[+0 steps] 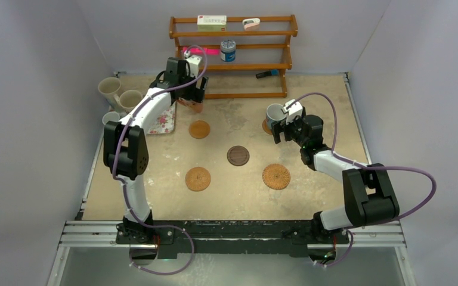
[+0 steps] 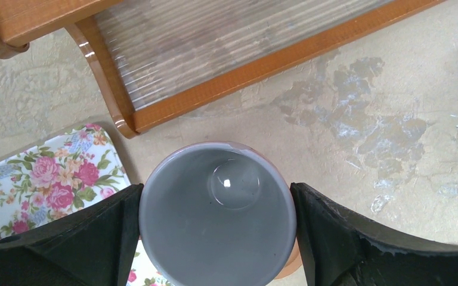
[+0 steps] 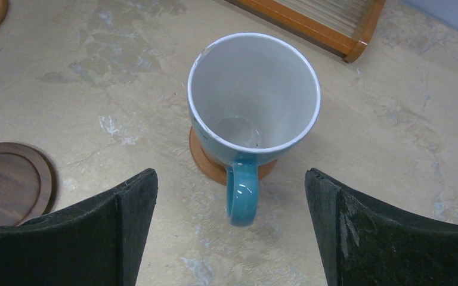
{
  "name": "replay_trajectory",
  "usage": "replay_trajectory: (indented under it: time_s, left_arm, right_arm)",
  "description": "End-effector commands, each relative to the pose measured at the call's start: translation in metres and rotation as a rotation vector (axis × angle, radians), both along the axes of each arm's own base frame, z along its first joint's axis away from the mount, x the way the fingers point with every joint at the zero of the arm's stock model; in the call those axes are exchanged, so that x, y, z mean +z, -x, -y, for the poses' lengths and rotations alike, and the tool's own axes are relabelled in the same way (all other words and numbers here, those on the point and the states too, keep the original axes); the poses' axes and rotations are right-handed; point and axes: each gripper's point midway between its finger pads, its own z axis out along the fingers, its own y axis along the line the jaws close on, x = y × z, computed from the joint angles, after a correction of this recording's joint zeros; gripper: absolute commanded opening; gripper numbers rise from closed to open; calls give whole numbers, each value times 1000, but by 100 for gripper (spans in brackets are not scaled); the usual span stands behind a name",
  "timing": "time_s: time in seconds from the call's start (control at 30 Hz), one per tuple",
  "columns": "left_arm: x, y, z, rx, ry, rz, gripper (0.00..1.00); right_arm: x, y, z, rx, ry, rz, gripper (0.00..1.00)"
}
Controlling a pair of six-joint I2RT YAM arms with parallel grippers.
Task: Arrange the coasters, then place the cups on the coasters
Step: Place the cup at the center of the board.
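From above, the left jaws (image 1: 192,95) sit at the far side of the bench (image 1: 322,202), just in front of the wooden rack (image 1: 232,59). They are closed around an orange-brown mug (image 1: 189,106) at the corner of the floral tray (image 1: 162,122). Two cream mugs (image 1: 108,88) and a small grey-white mug (image 1: 111,118) stand well out to the left of those jaws. The right jaws (image 1: 283,130) gape wide and empty. The light blue mug (image 1: 274,112) stands just beyond their tips on a tan coaster (image 1: 266,127). Three more tan coasters (image 1: 197,179) and a dark brown wooden coaster (image 1: 238,155) lie bare between the two arms, nearer than either jaws. In the left wrist view, the mug's grey inside fills the gap between the jaws. Both pads (image 2: 113,232) press opposite sides of its rim, so the jaws stand wide yet gripping. The tray lies to their left and the rack ahead. Whether the mug rests on anything I cannot tell. In the right wrist view, the jaws are spread wide, holding nothing. The blue mug stands upright ahead and centred between them, its handle pointing back toward them and its coaster peeking out under the base. The dark coaster lies beside the left finger.
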Motion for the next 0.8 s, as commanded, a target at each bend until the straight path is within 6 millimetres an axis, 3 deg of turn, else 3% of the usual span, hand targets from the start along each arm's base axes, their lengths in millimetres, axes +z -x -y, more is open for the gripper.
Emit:
replay_trajectory:
  time_s: [0.0, 0.4, 0.77]
  left_arm:
    - [44, -15, 8, 30, 38, 153, 0]
    - [36, -15, -23, 200, -35, 150, 0]
    - [14, -22, -41, 293, -74, 120, 0]
  right_arm:
    - [15, -12, 1, -9, 5, 45, 94]
    - [14, -12, 1, -8, 6, 45, 94]
    - [13, -13, 1, -11, 8, 41, 94]
